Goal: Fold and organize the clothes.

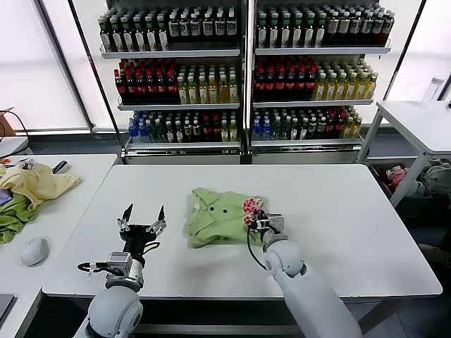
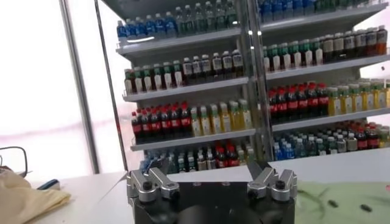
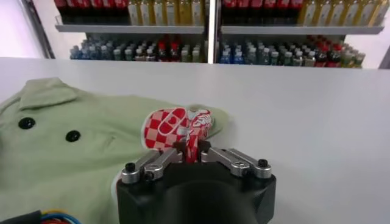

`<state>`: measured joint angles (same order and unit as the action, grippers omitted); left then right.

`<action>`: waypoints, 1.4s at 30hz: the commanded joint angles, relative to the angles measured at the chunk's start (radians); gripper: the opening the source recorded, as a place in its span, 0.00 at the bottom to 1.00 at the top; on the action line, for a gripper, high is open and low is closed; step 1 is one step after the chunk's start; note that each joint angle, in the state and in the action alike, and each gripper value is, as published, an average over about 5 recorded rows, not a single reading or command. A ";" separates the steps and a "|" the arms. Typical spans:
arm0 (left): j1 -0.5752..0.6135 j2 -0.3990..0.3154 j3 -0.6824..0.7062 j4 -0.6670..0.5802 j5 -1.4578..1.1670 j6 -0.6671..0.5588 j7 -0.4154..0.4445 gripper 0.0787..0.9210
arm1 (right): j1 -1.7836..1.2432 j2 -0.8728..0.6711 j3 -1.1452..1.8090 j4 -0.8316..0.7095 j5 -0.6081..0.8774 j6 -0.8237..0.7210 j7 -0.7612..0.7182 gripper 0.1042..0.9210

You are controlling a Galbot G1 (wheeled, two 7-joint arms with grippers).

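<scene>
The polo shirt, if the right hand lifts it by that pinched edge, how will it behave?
Probably floppy: the polo shirt lies in soft, rumpled folds, so it would likely drape and unfold. It looks thin and light. The right hand pinches only a small bit of fabric by the red-and-white print, so the cloth might slip out.

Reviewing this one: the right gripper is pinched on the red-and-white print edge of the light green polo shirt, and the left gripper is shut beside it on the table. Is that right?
Not quite. The left gripper is open, its fingers spread apart and holding nothing, as the head view shows. The rest holds: the right gripper is pinched on the print edge of the polo shirt.
</scene>
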<state>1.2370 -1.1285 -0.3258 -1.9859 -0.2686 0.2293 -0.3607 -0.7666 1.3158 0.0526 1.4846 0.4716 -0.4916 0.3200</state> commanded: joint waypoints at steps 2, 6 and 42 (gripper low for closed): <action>0.014 -0.002 -0.003 -0.005 0.017 -0.004 0.005 0.88 | 0.019 -0.161 0.075 0.008 -0.107 0.012 -0.132 0.07; 0.015 -0.012 0.009 -0.008 0.033 -0.004 0.010 0.88 | -0.042 -0.169 0.102 0.084 -0.155 0.156 -0.121 0.05; 0.134 -0.063 0.023 -0.168 0.020 -0.003 0.134 0.88 | -0.653 -0.138 0.446 0.600 -0.277 0.429 -0.121 0.88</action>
<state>1.3526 -1.1870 -0.3011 -2.1208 -0.2390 0.2239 -0.2481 -1.2902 1.1712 0.4363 1.9698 0.2290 -0.0975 0.1856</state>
